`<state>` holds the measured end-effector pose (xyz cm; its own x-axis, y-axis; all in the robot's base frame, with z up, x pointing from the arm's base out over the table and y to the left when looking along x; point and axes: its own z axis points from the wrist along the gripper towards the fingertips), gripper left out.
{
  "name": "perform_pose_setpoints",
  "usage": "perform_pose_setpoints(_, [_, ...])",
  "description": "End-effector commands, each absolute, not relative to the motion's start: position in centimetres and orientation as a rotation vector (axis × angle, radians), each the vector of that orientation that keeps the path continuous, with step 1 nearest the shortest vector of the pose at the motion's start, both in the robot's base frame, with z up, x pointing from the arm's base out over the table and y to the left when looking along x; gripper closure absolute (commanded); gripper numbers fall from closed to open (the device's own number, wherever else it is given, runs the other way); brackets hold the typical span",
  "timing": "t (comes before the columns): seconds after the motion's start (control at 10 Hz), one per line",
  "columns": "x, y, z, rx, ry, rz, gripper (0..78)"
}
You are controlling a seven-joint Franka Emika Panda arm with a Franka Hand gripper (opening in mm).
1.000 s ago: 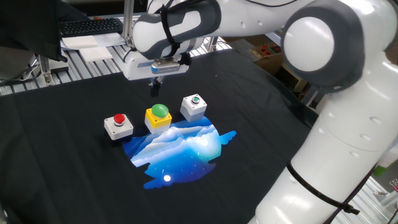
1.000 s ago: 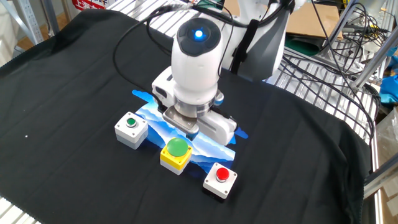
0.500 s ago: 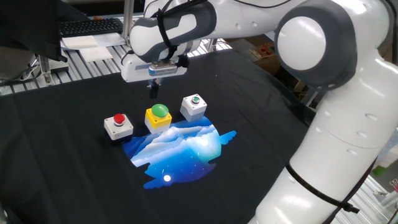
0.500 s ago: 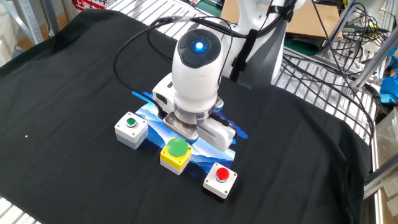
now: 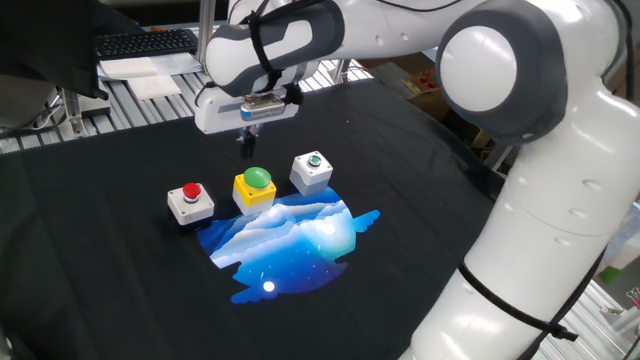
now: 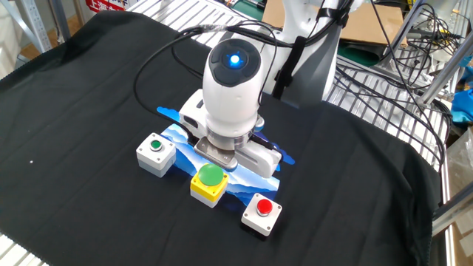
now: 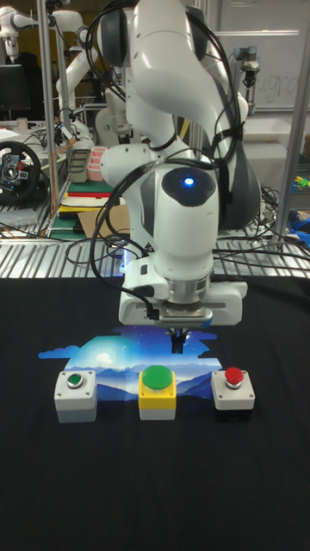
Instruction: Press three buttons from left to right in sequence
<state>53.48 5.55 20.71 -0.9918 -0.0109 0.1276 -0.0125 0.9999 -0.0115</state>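
- The gripper point(image 5: 248, 148) is hovering above the table; its fingers are shut.
- 3 buttons are sitting below it: yellow-box button point(image 5: 256, 187) nearest, red-capped button point(image 5: 190, 200) and small green-capped button point(image 5: 313, 170) flanking.

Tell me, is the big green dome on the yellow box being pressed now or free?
Free. The gripper hangs above and behind the big green dome, with a visible gap between them.

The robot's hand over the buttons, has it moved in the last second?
Yes. In one fixed view the gripper has dropped slightly relative to the yellow button box, which stayed put on the black cloth.
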Motion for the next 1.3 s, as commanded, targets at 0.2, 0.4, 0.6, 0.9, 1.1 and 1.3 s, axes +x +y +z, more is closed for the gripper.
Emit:
perform_pose_setpoints(0.2, [53.1,7.3,20.9,0.015,-3.018,0.025,76.4])
perform_pose_setpoints(0.4, [52.9,8.7,21.2,-0.022,-3.020,0.023,76.4])
perform_pose_setpoints(0.6, [52.8,10.2,21.3,-0.050,-3.019,0.023,76.4])
perform_pose_setpoints(0.9, [52.6,14.7,19.8,-0.113,-3.035,0.000,76.4])
perform_pose_setpoints(1.1, [52.5,16.5,18.3,-0.129,-3.050,-0.029,76.4])
perform_pose_setpoints(1.3, [52.4,17.6,16.8,-0.120,-3.063,-0.044,76.4])
